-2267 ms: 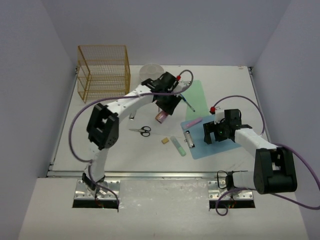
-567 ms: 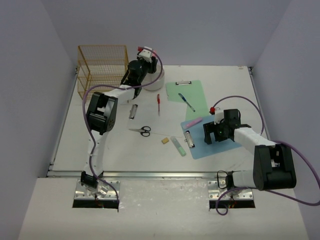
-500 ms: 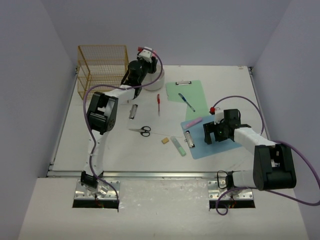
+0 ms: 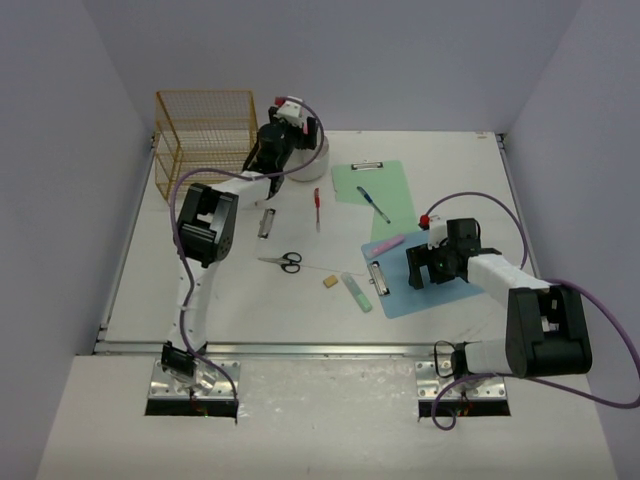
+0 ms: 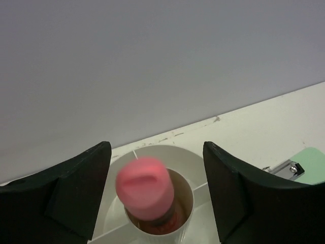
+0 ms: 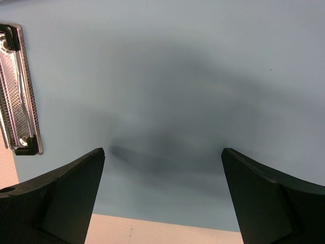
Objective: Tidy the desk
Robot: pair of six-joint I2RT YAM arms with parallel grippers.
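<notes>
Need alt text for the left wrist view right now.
A pink-capped item, close and blurred, stands in a white cup, with the left gripper open and a finger on either side of the cup. Behind are the desk and the wall; a green clipboard shows its clip at the right.

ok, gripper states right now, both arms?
Left gripper: open, above the white cup, holding nothing.
Right gripper: open, over the blue clipboard, holding nothing.
</notes>
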